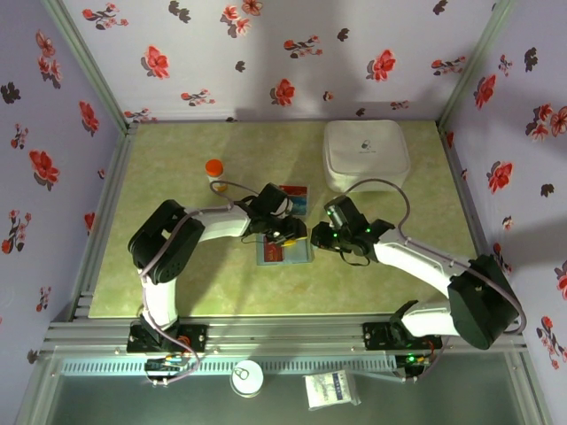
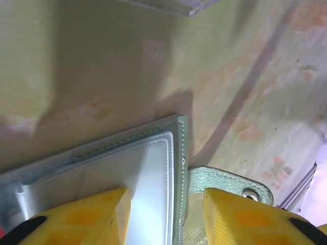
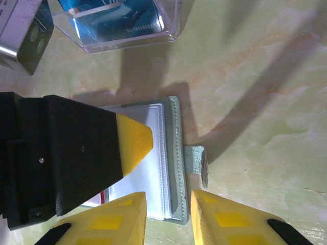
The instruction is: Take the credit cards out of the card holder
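Right wrist: card holder, tab pointing right; left gripper, right gripper part-open, empty.

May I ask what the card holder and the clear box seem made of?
The card holder looks like matte grey-green faux leather, judging by its stitched edge; its inner sleeve seems glossy clear plastic. The clear box looks like rigid acrylic, with shiny transparent walls.

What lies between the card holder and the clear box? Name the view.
Bare, shadowed table lies between the holder and the clear box, seen in the right wrist view.
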Action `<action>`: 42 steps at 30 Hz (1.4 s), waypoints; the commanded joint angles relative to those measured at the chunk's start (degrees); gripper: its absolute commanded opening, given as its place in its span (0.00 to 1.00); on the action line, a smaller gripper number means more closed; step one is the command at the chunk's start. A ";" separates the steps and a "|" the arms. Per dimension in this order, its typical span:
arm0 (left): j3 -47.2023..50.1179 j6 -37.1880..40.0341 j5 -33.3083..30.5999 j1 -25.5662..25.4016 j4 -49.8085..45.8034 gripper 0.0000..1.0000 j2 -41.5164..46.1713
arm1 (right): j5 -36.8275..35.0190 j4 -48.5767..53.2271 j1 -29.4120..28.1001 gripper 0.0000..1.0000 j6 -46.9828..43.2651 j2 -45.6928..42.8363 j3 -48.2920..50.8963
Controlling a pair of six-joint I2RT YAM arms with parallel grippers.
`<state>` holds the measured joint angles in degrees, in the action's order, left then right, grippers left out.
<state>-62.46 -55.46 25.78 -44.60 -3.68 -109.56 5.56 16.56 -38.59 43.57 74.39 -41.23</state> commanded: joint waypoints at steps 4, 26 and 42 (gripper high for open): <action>-0.74 -0.54 -0.31 -0.40 -0.71 0.42 -0.71 | 0.32 0.70 0.44 0.29 -0.23 -0.76 0.65; 11.86 3.21 -0.96 6.91 -1.48 0.40 15.06 | 4.81 -3.81 -3.79 0.29 3.17 13.62 -8.42; 21.48 2.72 2.35 12.43 3.68 0.27 18.80 | 7.04 -2.76 -8.05 0.28 3.54 26.25 -18.17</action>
<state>-42.02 -53.47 26.26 -32.38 -2.35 -89.93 11.90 13.10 -46.17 46.63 99.94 -57.69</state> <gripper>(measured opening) 0.288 0.278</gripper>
